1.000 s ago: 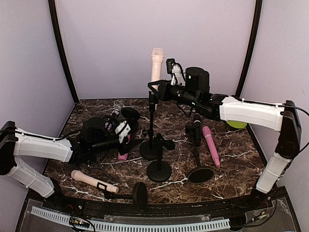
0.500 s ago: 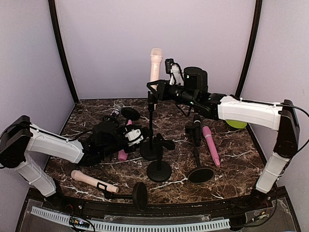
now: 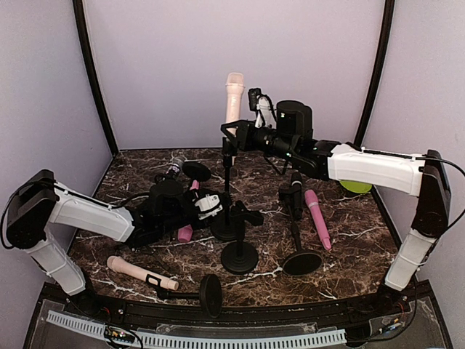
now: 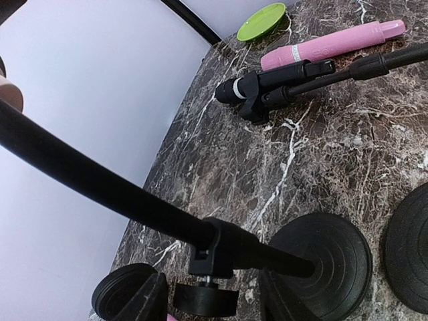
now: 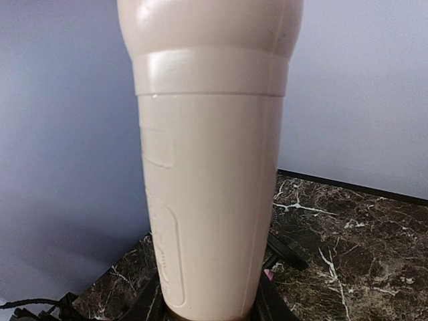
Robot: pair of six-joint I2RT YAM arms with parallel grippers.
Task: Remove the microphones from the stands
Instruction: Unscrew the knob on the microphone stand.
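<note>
**Microphone gripped, not yet out of its clip**

Nearest the arm bases, a cream microphone point(image 3: 138, 271) lies on the marble surface point(image 3: 349, 240), still clipped in a toppled short stand point(image 3: 203, 293). Neither looks part of the step in hand.

A little further in, the left claw point(image 3: 211, 206) sits low, just beside the lower pole of the tall stand point(image 3: 229, 178). The left wrist view shows that pole and its round base point(image 4: 341, 254) close up. The claw's fingertips show at the bottom of that view, open on either side of the stand's knob. It looks placed to grip the knob.

To the right are an empty stand point(image 3: 240, 254), a black microphone point(image 3: 296, 190) clipped on another stand, and a pink microphone point(image 3: 317, 218) lying flat.

Furthest back and highest, the upright cream microphone point(image 3: 235, 93) sits head-up in the clip atop the tall stand. The right claw point(image 3: 233, 137) appears closed narrowly on its lower handle at the clip.

By my reading, the reach and grasp are done. What is left is to draw the microphone up out of the clip and set it down.
</note>
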